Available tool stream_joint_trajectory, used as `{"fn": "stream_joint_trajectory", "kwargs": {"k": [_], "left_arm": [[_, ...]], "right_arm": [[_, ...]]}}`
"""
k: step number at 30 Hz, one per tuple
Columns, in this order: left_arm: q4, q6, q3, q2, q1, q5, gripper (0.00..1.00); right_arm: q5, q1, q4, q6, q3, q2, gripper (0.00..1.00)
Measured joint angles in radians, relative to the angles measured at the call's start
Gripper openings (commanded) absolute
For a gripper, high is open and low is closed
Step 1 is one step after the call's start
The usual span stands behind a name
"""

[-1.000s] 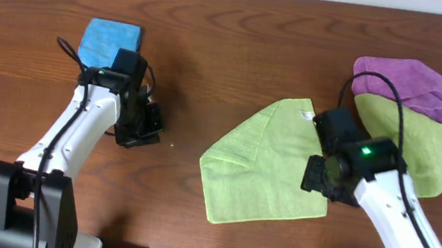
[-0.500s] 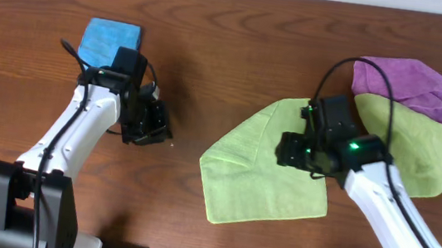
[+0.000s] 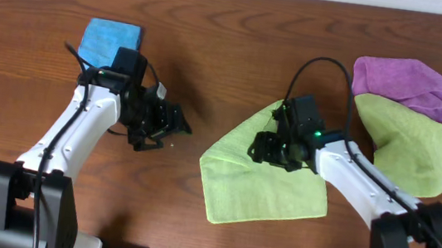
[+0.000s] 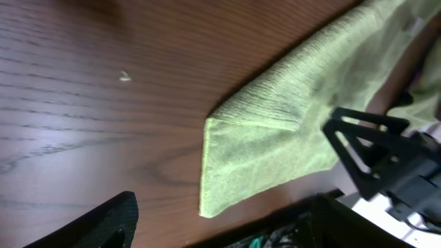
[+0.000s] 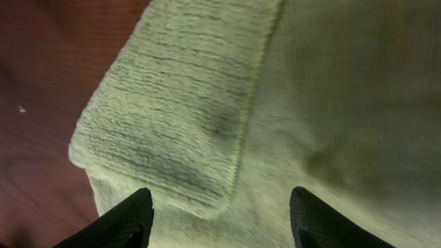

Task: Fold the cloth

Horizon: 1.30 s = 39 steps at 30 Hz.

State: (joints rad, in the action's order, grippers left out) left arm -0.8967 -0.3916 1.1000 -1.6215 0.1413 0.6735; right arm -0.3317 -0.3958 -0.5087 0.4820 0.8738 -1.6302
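The cloth [image 3: 268,184], lime green, lies mostly flat on the table right of centre. My right gripper [image 3: 262,148] hangs over its upper left part, open. In the right wrist view the right gripper [image 5: 220,224] stands with its two black fingers wide apart just above the cloth [image 5: 324,103], where a flap [image 5: 172,117] lies doubled over. My left gripper [image 3: 172,131] is open above bare wood, left of the cloth and apart from it. In the left wrist view the left gripper [image 4: 220,227] faces a near corner of the cloth [image 4: 275,131], nothing between its fingers.
A second lime-green cloth [image 3: 418,151] lies at the right, partly under a purple cloth [image 3: 409,83]. A small blue folded cloth [image 3: 110,38] sits at the back left behind the left arm. A pale speck [image 4: 124,77] lies on the wood.
My left gripper went from shut to open and swung right toward the cloth. My right gripper moved left across the cloth, from its right corner to its upper left part.
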Motion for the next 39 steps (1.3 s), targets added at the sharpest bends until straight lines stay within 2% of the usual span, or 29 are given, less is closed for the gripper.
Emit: {"fn": "stream_joint_trajectory", "kwargs": {"k": [7, 19, 26, 32, 35, 38, 39], "left_arm": [[-0.003, 0.007, 0.000, 0.000, 0.000, 0.064, 0.81], [-0.015, 0.031, 0.000, 0.000, 0.000, 0.114, 0.81], [-0.015, 0.034, 0.000, 0.000, 0.000, 0.117, 0.81], [-0.015, 0.034, 0.000, 0.000, 0.000, 0.117, 0.80], [-0.015, 0.034, 0.000, 0.000, 0.000, 0.117, 0.80], [-0.015, 0.034, 0.000, 0.000, 0.000, 0.117, 0.80], [-0.015, 0.034, 0.000, 0.000, 0.000, 0.117, 0.80]], "right_arm": [[-0.007, -0.040, 0.056, 0.039, 0.000, -0.039, 0.59], [-0.008, -0.042, 0.100, 0.067, 0.000, -0.082, 0.42], [-0.009, -0.042, 0.103, 0.071, 0.000, -0.082, 0.29], [-0.008, -0.042, 0.110, 0.077, 0.000, -0.082, 0.12], [-0.006, -0.042, 0.112, 0.078, 0.000, -0.082, 0.10], [-0.003, -0.045, 0.113, 0.077, 0.000, -0.082, 0.01], [-0.001, -0.047, 0.113, 0.079, 0.000, -0.082, 0.01]]}}
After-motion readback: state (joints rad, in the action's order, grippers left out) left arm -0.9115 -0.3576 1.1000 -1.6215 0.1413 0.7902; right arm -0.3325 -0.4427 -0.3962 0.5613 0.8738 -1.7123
